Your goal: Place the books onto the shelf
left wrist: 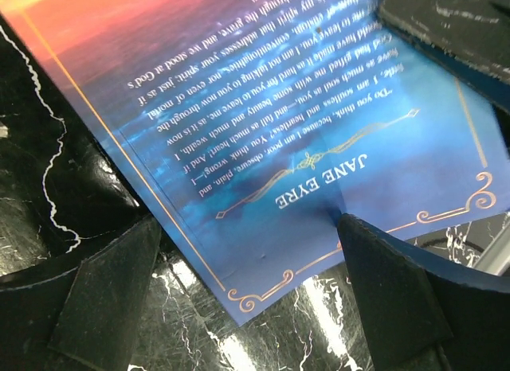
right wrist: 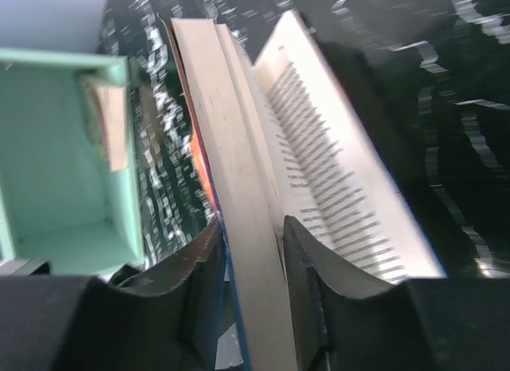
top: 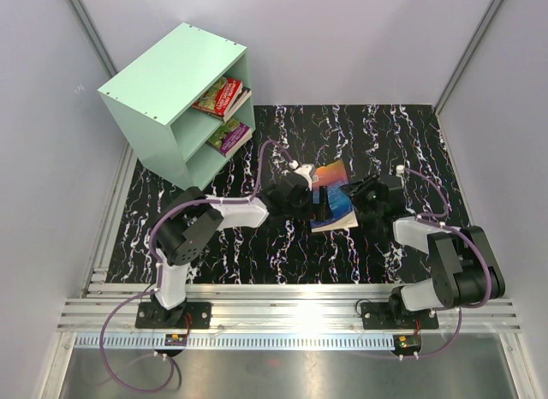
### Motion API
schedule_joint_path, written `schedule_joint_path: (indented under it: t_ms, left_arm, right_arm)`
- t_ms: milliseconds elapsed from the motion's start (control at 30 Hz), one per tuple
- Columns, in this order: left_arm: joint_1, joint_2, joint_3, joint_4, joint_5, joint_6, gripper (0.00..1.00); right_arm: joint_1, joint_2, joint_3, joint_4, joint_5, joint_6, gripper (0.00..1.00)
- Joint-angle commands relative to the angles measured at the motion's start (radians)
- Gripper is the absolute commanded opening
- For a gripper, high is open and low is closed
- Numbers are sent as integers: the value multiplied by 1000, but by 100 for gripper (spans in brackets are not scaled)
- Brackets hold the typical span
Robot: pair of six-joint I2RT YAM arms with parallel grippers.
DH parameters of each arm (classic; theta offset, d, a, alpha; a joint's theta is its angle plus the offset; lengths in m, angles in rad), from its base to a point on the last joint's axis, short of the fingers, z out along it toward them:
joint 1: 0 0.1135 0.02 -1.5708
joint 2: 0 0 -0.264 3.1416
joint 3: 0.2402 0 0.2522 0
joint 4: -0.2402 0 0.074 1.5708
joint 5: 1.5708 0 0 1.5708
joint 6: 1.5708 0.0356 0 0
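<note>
The blue book (top: 334,198) is at the middle of the black marbled table (top: 257,253), between the two grippers and well apart from the shelf (top: 163,91). Its pages are splayed. The right gripper (right wrist: 255,291) is clamped on a block of pages at the book's edge. The left gripper (left wrist: 247,307) is spread wide, straddling a corner of the back cover and gripping nothing. The red book (top: 221,97) occupies the shelf's upper compartment and the purple-and-green book (top: 229,135) the lower.

One book (top: 332,202) sits right of and before the shelf (top: 163,86).
</note>
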Motion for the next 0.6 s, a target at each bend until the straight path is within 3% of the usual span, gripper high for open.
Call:
schedule_joint_path:
  t_ms: [0,167,233,300,333,467,567]
  left_arm:
    - [-37,8,-29,127,197,-51,95]
    - [-27,-3,-51,132,197,-50,95]
    - [-21,-3,-52,132,198,-50,95]
    - [-17,-4,-52,130,200,-51,95]
    - [-17,-7,-54,130,200,-51,95]
    - [-9,-38,-80,127,197,-47,95]
    - [12,-99,-137,133,194,-48,95]
  right_arm:
    - [112,16,-34,21,-287,45,41]
    - [124,-21,-71,21,-297,35,51]
    - [125,-31,-72,4,-297,23,49]
    - [127,-45,-71,-13,-294,12,42]
    - [127,-50,-71,-33,-287,1,32]
    - [128,-83,-71,-71,-275,-23,9]
    - [127,-111,-57,-120,-266,-43,0]
